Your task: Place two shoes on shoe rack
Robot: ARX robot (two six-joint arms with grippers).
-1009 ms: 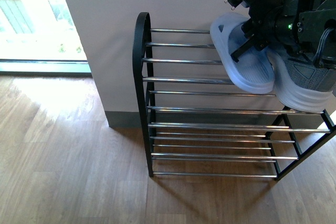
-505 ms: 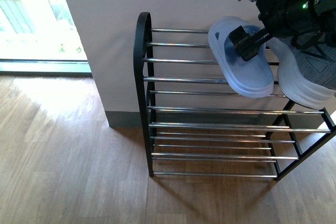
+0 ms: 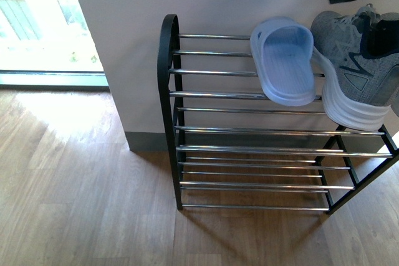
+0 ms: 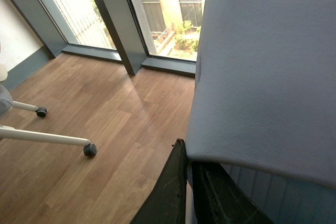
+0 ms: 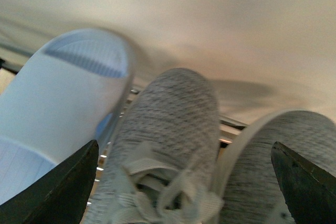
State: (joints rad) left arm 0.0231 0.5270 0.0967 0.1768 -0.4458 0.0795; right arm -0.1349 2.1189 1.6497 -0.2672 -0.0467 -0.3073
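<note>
Up and away goes the right end effector (image 5: pixel 184 192), fingers spread, empty. Blue slide (image 3: pixel 285 60) rests beside the grey sneaker (image 3: pixel 352 66) on the shoe rack (image 3: pixel 249 95). Light, bendy rubber; grip its strap. Left end effector's state: shut.

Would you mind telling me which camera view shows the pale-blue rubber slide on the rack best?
The front view: the whole pale-blue rubber slide lies on the top chrome rods of the black-framed shoe rack, beside the grey knit sneaker. The right wrist view shows only its blurred toe end. The left wrist view shows a pale-blue slide close up, cropped.
</note>
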